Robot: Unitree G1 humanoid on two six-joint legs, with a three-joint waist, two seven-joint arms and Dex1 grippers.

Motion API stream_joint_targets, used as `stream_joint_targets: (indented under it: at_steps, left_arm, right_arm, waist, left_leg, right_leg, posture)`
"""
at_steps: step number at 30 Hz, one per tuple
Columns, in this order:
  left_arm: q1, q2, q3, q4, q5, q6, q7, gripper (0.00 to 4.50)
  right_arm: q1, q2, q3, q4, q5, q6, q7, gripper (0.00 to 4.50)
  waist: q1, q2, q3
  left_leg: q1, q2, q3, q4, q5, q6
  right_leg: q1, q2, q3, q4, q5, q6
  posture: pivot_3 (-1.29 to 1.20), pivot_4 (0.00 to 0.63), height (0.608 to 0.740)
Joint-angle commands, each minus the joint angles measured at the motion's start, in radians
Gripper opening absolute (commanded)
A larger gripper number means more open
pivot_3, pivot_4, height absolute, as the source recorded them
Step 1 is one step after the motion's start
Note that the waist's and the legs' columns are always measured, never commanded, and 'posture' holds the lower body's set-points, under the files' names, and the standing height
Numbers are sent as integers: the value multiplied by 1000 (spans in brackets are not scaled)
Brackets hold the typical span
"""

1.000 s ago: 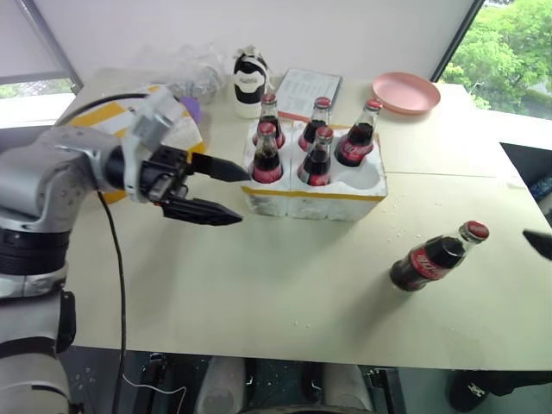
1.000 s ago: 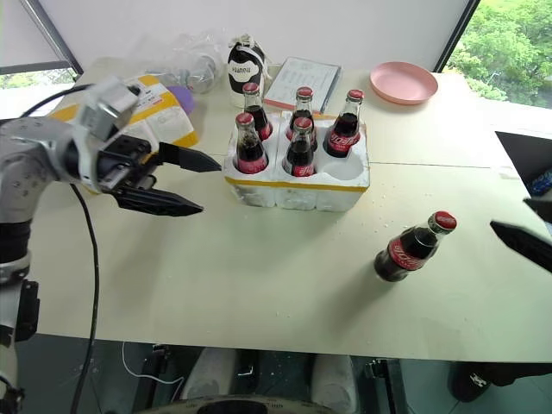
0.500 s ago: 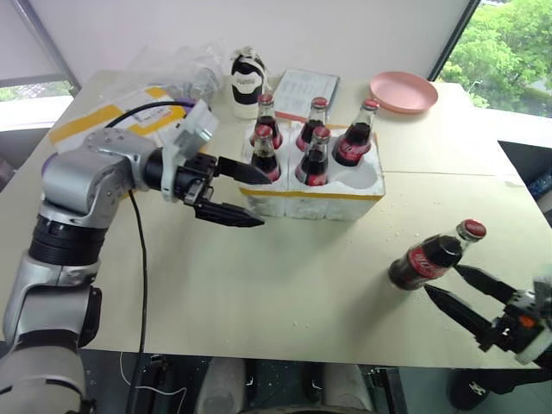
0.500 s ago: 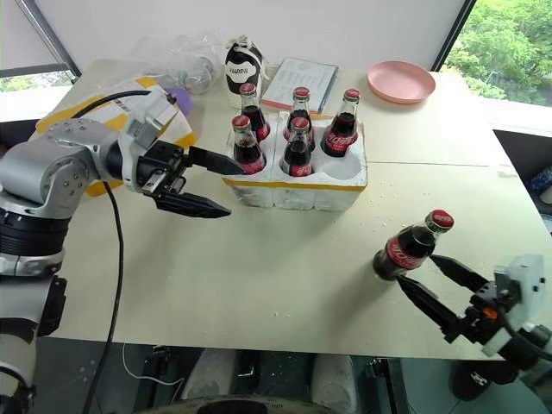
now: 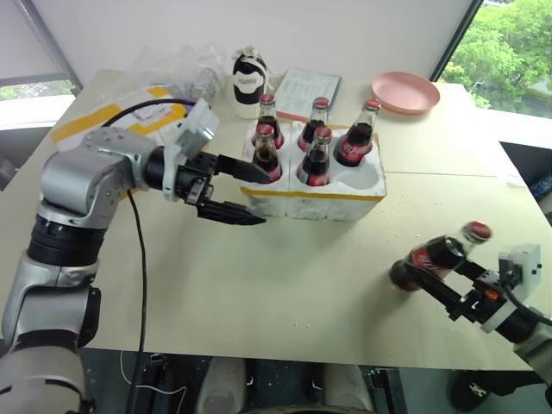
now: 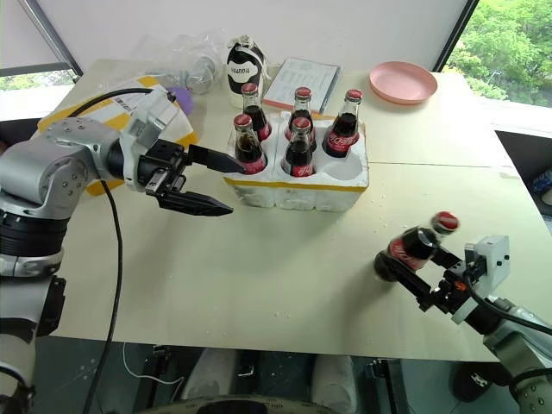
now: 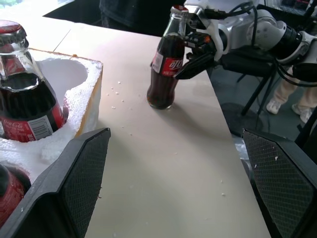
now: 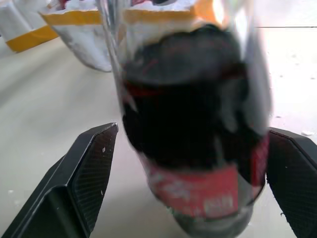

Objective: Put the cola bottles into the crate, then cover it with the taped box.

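Right tool [image 6: 412, 274] spread apart around the lone cola bottle [image 6: 412, 247] on the worktop [image 6: 285, 267]; left tool [image 6: 220, 185] apart beside the crate [image 6: 297, 185].

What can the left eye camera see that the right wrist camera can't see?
The left eye view alone takes in the left gripper, open beside the crate, five cola bottles standing in its wells, the taped box, a pink plate and a squat black bottle. The right wrist view alone gives a close look at the loose bottle between that gripper's two wide-apart fingers. Both include the loose bottle, the crate and the table.
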Motion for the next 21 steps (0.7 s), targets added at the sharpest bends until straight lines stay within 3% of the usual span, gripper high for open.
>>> stream_joint_targets:
  at_steps: [1, 4, 9, 15, 21]
  left_arm:
    - [-28, 10, 44, -27, -22, 4, 15, 4432]
    - [-26, 11, 44, -32, -20, 3, 17, 4432]
    - [-18, 13, 46, -39, -23, 4, 19, 4500]
    - [-3, 15, 45, -49, -19, -3, 27, 4500]
    - [7, 12, 55, -51, -20, -10, 48, 4500]
  right_arm:
    - [-26, -16, 25, 34, -16, -36, -3, 4500]
    - [-63, -16, 45, 65, -17, -45, -10, 4500]
    - [-96, -16, 41, 71, 19, -35, -13, 2850]
    - [-170, -83, -6, 35, 107, 1, -26, 2848]
    - [-491, -217, -7, 86, 268, 90, -111, 2848]
  waist:
    - [-1, 0, 0]
    - [-1, 0, 0]
    - [1, 0, 0]
    - [-1, 1, 1]
    - [-24, 4, 2]
  left_leg:
    - [0, 0, 0, 0, 0, 0]
    - [0, 0, 0, 0, 0, 0]
    - [0, 0, 0, 0, 0, 0]
    - [0, 0, 0, 0, 0, 0]
    - [0, 0, 1, 0, 0, 0]
  right_leg:
    - [0, 0, 0, 0, 0, 0]
    - [0, 0, 0, 0, 0, 0]
    - [0, 0, 0, 0, 0, 0]
    - [0, 0, 0, 0, 1, 2]
    - [-2, 0, 1, 1, 1, 2]
  posture:
    - [0, 150, 740]
    - [0, 150, 740]
    - [0, 150, 740]
    - [0, 150, 740]
    - [0, 150, 740]
